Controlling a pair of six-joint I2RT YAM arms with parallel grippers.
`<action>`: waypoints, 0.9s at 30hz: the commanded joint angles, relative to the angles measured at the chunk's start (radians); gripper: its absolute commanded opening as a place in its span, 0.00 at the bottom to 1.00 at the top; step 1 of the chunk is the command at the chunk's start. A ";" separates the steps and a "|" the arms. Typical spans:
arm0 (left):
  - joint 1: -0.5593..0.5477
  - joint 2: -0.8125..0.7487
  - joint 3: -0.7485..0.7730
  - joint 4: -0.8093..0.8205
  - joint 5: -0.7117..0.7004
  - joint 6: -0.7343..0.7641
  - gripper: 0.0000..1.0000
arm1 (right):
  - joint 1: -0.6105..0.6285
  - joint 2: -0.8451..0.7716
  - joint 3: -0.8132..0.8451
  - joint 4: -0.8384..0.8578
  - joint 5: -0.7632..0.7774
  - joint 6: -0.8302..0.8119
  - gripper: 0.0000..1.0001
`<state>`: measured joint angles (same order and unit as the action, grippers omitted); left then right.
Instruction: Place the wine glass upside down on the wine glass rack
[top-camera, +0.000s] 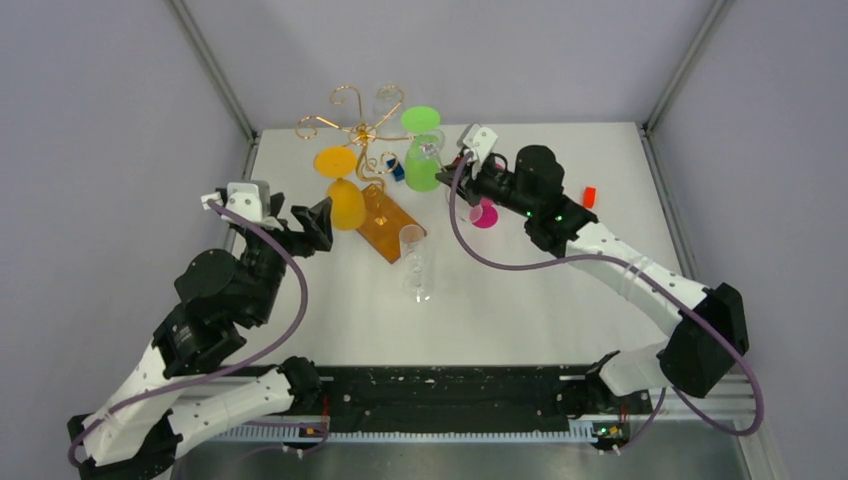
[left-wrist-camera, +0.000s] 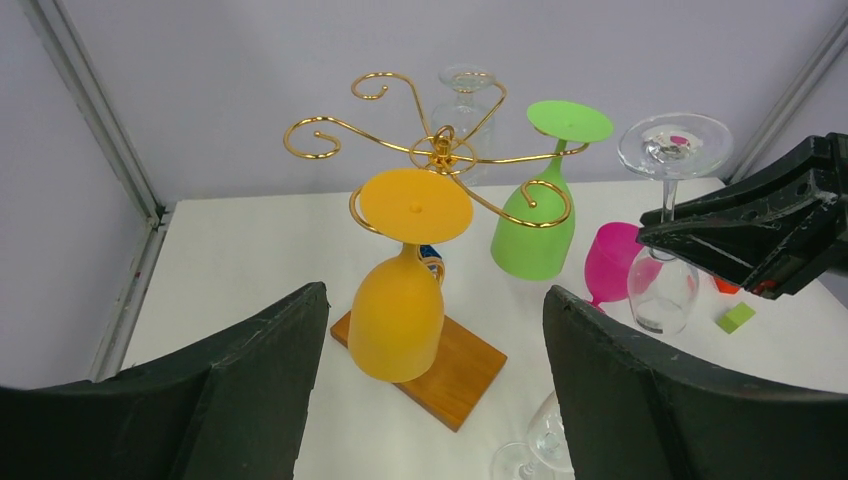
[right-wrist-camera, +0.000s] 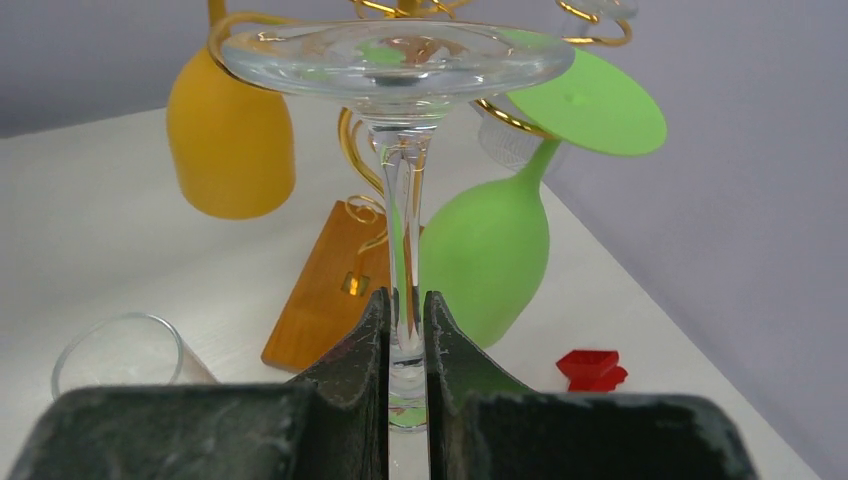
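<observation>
The wine glass rack (top-camera: 362, 130) is gold wire with scroll arms on an orange-brown wooden base (top-camera: 388, 222). An orange glass (top-camera: 345, 205) and a green glass (top-camera: 422, 165) hang upside down from it. A clear glass (left-wrist-camera: 465, 90) hangs on its far side. My right gripper (right-wrist-camera: 406, 300) is shut on the stem of a clear wine glass (right-wrist-camera: 405, 200), held upside down with its foot (left-wrist-camera: 675, 145) up, just right of the green glass. My left gripper (left-wrist-camera: 435, 295) stands open in front of the orange glass, holding nothing.
A second clear glass (top-camera: 417, 262) stands upright on the table in front of the wooden base. A pink glass (top-camera: 485, 213) sits under the right arm. A small red piece (top-camera: 589, 196) and a green block (left-wrist-camera: 735, 317) lie to the right.
</observation>
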<state>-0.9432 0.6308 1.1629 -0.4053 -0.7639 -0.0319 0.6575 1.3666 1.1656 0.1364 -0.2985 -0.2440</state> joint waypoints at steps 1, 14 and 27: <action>0.003 0.003 0.008 -0.002 0.016 -0.005 0.83 | -0.008 0.013 0.015 0.257 -0.147 -0.003 0.00; 0.003 -0.036 -0.016 -0.003 0.037 0.024 0.83 | -0.009 0.143 0.073 0.332 -0.200 0.067 0.00; 0.003 -0.032 -0.020 -0.011 0.048 0.062 0.84 | -0.009 0.232 0.126 0.406 -0.206 0.183 0.00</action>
<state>-0.9432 0.5983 1.1507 -0.4290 -0.7223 0.0101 0.6575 1.5902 1.2129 0.4095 -0.4850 -0.1234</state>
